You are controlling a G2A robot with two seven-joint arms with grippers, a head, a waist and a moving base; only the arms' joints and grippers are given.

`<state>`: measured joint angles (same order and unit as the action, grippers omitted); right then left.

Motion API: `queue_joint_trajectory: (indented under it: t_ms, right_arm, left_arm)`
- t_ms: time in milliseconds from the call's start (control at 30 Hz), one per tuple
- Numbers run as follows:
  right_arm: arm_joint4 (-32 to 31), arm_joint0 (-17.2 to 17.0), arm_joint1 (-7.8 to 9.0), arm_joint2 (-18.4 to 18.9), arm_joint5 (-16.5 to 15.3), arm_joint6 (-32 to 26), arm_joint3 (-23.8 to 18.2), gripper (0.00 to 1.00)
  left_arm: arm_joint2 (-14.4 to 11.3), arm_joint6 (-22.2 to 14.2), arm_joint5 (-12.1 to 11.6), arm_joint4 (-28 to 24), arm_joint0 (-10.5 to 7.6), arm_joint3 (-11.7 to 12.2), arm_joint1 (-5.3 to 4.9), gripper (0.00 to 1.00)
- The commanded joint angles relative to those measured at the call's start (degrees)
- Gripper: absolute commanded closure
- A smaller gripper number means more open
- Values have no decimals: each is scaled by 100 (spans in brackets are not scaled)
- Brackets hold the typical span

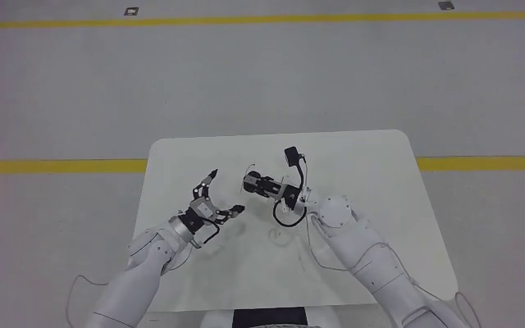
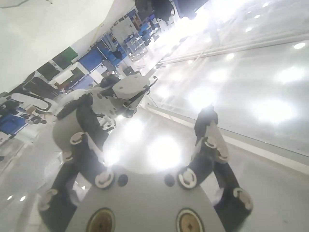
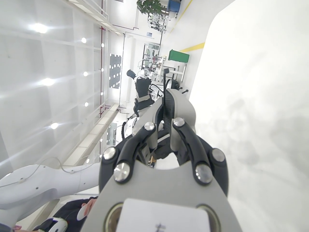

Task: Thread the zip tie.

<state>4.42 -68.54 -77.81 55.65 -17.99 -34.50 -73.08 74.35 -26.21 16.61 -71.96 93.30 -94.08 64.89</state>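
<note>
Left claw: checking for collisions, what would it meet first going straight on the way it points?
Probably the right claw, shut on the zip tie, just ahead of the open left claw; relative height is unclear.

The thin black plastic zip tie (image 3: 165, 80) is running down between the pressed-together fingers of the right gripper (image 3: 166, 97), which are hiding its lower length. From above the tie is showing as a thin curved dark line at the right gripper's fingertips, and glare in the left wrist view is blurring it.
</note>
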Motion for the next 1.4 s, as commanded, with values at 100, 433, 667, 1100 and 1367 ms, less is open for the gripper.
queue_joint_trajectory:
  t_ms: [100, 433, 667, 1100, 1367]
  right_arm:
    - [-114, -47, 14, 16, -21, 89, -78, 100]
    - [-279, -163, 41, 31, -82, 199, -244, 100]
    - [-299, -209, 48, 27, -116, 256, -282, 100]
    - [-324, -238, 52, -10, -108, 300, -315, 100]
    - [-345, -259, 61, -3, -106, 323, -335, 100]
  left_arm:
    - [8, 16, -31, 47, 44, -5, -7, 40]
    - [-37, -8, -53, 52, 58, -40, -7, 70]
    - [-88, -27, -36, 108, 56, -32, -9, 70]
    - [-231, -89, -106, 218, 64, -76, -6, 69]
    - [-248, -71, -203, 217, 50, -64, -3, 78]
